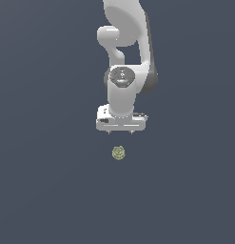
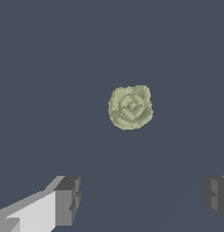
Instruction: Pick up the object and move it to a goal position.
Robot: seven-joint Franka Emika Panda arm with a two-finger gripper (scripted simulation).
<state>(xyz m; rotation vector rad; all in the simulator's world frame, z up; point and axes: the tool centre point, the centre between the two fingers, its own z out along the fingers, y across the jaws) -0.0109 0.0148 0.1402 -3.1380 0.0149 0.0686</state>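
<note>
Claw (image 1: 121, 131): spread wide, empty, hanging above bench (image 1: 43, 190), apart from the object (image 1: 119, 153), a bumpy olive lump lying loose ahead of its fingers (image 2: 68, 199); risk: an off-centre descent nudges the roundish lump rolling away.

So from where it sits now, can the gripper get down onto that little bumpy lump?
Probably yes. The gripper is open and apart from the lump; nothing lies between them. In the wrist view the lump sits roughly centred between the fingers, so little sideways shift seems needed.
</note>
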